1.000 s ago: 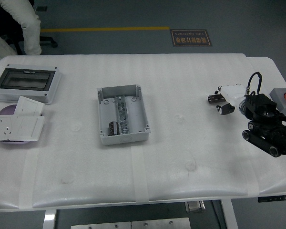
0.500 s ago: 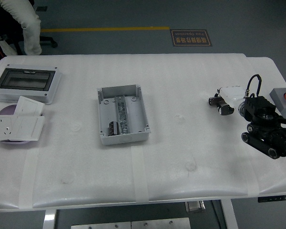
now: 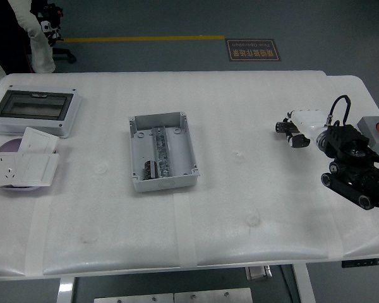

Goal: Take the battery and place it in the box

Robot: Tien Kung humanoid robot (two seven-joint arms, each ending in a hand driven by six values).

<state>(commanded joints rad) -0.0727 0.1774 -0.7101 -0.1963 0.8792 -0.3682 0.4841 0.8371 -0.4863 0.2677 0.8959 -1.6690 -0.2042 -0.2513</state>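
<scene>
At the table's right edge the right hand (image 3: 316, 132) has fingertips (image 3: 292, 135) at a small dark battery (image 3: 283, 125), grip unclear, well apart from the box (image 3: 162, 151), so a loose pinch could drop it

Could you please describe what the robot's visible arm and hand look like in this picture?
Only the right robot hand shows: black segmented fingers with silvery tips beside a white shell. Behind it are blocky black housings, rounded black rollers and a black cable loop arching above.
</scene>
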